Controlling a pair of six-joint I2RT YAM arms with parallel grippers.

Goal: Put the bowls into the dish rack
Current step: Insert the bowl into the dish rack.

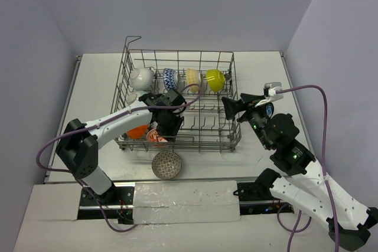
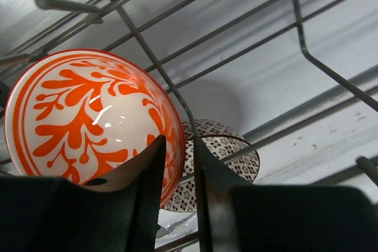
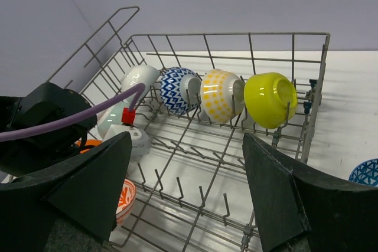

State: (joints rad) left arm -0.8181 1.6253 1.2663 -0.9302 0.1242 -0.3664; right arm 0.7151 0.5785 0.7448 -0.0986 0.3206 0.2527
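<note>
In the grey wire dish rack (image 1: 189, 52), a white (image 1: 140, 78), a blue-white (image 1: 170, 78), a pale yellow (image 1: 194, 79) and a lime bowl (image 1: 215, 79) stand along the back row. At the front left are an orange bowl (image 1: 137, 132) and a red-white bowl (image 2: 88, 116). My left gripper (image 2: 178, 143) straddles the red-white bowl's rim with narrow jaws, and a sliver of gap shows beside the right finger (image 2: 212, 175). My right gripper (image 3: 186, 140) hangs open and empty over the rack's right end. A grey patterned bowl (image 1: 167, 164) lies on the table before the rack.
A dark-blue patterned bowl (image 3: 366, 173) sits on the table right of the rack, under my right arm. Rows of upright tines (image 3: 195, 196) fill the rack's middle and front. Purple cables trail from both arms. Walls close in the table's back and sides.
</note>
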